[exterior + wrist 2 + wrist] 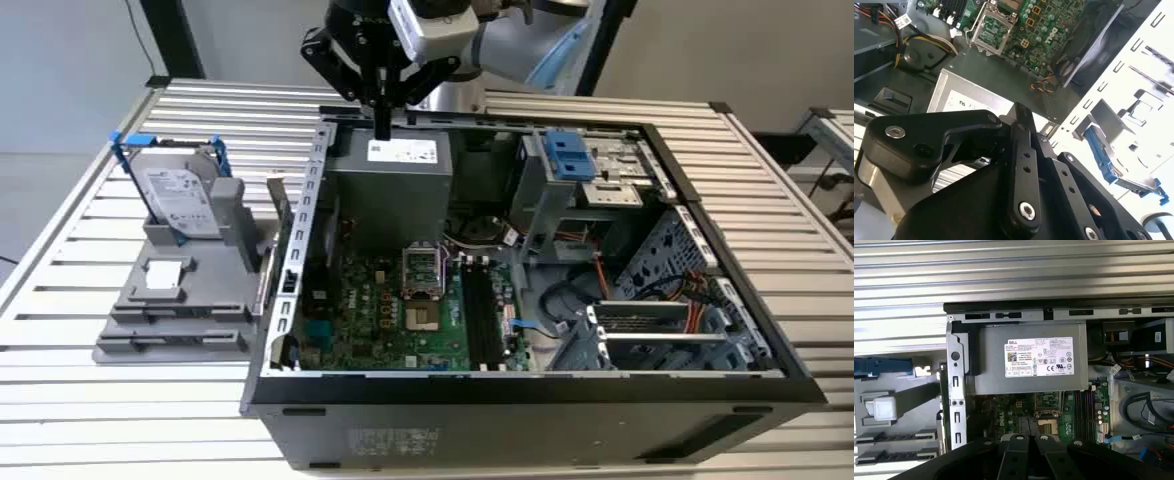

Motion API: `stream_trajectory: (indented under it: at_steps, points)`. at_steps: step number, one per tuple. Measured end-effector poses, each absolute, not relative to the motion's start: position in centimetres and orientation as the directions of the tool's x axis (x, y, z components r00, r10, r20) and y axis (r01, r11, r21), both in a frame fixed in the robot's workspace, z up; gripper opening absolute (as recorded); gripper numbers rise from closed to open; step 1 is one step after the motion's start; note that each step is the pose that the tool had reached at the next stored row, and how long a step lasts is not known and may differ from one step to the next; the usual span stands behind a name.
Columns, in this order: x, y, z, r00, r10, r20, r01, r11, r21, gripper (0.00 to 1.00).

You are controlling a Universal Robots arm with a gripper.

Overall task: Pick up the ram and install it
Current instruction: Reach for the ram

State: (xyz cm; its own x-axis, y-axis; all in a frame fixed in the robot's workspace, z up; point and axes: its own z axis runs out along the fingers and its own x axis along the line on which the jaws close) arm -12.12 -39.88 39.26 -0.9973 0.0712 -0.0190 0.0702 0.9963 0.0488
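Observation:
My gripper (384, 128) hangs shut with nothing in it above the grey power supply (387, 175) at the back of the open computer case. Its black fingers (1021, 145) are pressed together in both wrist views. The ram (275, 205) looks like a thin dark stick standing on its long edge along the grey fixture's side, right beside the case wall; the first wrist view shows it edge-on (942, 390). It sits lower than the gripper, toward the exterior view's left. The black memory slots (478, 315) run along the green motherboard (360, 310).
A grey fixture (174, 300) on the slatted table holds a silver hard drive in a blue frame (174, 190). Inside the case are a processor socket (420, 300), cables (574, 300), a blue drive bracket (567, 155) and metal drive cages (667, 330).

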Motion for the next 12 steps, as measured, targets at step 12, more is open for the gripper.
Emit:
stream_trajectory:
  at_steps: [12]
  points:
    - [-12.12,-39.88,39.26,-0.997,0.071,-0.019,0.07,0.996,0.049,0.0]
